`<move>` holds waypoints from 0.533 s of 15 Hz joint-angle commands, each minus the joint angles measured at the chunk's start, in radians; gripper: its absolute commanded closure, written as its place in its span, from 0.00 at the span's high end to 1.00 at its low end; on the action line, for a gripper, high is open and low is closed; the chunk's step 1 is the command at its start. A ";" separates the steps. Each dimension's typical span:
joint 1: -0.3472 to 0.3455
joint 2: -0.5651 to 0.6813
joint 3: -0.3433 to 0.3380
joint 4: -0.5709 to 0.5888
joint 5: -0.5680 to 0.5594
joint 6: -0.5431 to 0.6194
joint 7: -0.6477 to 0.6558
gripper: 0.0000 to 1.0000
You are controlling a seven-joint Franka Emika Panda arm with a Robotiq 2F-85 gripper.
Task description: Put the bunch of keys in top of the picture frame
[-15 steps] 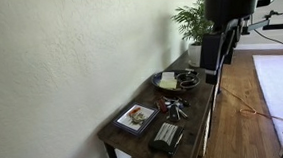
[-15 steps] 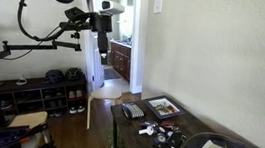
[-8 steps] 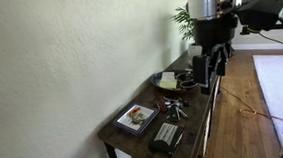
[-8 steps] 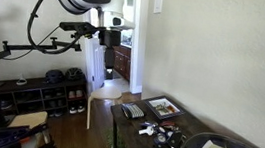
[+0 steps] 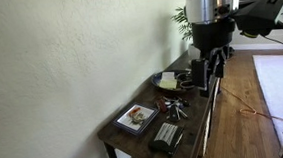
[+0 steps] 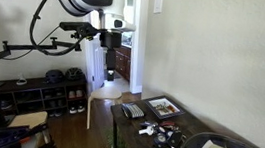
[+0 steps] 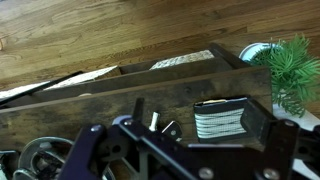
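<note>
The bunch of keys (image 5: 174,108) lies on the dark wooden table (image 5: 199,110), between the picture frame (image 5: 136,117) and a bowl. It shows in both exterior views (image 6: 162,137). The frame (image 6: 162,109) lies flat near the table's end. My gripper (image 5: 210,72) hangs open and empty in the air beside the table's long edge, well above the keys; it also shows in an exterior view (image 6: 109,75). In the wrist view the open jaws (image 7: 190,152) look down on part of the keys (image 7: 153,122). The picture frame is out of the wrist view.
A black striped device (image 7: 222,120) (image 5: 167,137) (image 6: 132,110) lies next to the keys. A bowl (image 5: 168,83) and a potted plant (image 5: 190,21) stand at the table's far end. A wall runs along the table. Shoe racks (image 6: 45,92) stand on the floor.
The arm has swung over toward the table and dropped lower in the last second; in the last half second it barely moved. The keys and frame have not moved.
</note>
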 commanded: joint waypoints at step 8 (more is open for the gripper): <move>0.031 0.365 -0.111 0.211 -0.074 0.163 0.082 1.00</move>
